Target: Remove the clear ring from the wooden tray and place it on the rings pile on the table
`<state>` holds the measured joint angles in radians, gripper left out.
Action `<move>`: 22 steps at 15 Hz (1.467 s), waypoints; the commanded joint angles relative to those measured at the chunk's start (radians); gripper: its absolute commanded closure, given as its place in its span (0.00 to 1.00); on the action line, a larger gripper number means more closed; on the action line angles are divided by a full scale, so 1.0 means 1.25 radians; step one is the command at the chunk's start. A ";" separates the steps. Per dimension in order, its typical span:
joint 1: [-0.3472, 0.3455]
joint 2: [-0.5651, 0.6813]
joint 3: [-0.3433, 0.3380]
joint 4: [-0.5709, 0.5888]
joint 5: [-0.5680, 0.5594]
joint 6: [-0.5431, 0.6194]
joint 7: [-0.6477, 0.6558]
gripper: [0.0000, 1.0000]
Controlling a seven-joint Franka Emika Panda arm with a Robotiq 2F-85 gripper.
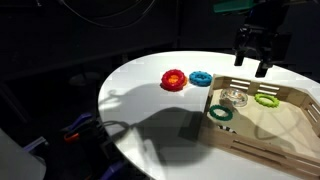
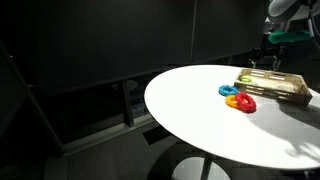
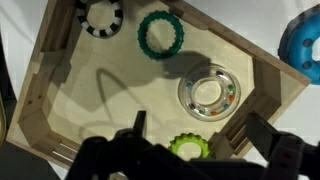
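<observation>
The gripper (image 1: 254, 63) was held open and empty above the wooden tray (image 1: 275, 122). The lime-green ring (image 3: 187, 147), lying just beside the clear ring (image 3: 209, 93), could be grasped instead.

The room is very dark. The wall (image 2: 90, 40) at the back is black, and a low dark ledge (image 2: 90, 92) runs along it. The floor (image 2: 60, 160) is dark grey. Bright light falls on the round white table (image 2: 200, 115), which has soft shadows on it.
</observation>
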<state>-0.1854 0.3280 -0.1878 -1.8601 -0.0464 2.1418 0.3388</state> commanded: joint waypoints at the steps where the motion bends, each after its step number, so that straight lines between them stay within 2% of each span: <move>1: 0.007 0.060 -0.013 0.063 0.008 0.000 0.025 0.00; 13: 0.012 0.191 -0.030 0.147 -0.001 -0.029 0.038 0.00; 15: 0.007 0.188 -0.024 0.153 0.012 -0.048 0.021 0.00; 16: 0.009 0.180 -0.026 0.119 0.004 -0.010 0.018 0.00; 22: 0.010 0.184 -0.026 0.119 0.003 -0.010 0.019 0.00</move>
<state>-0.1803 0.5548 -0.2120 -1.7153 -0.0464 2.1285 0.3662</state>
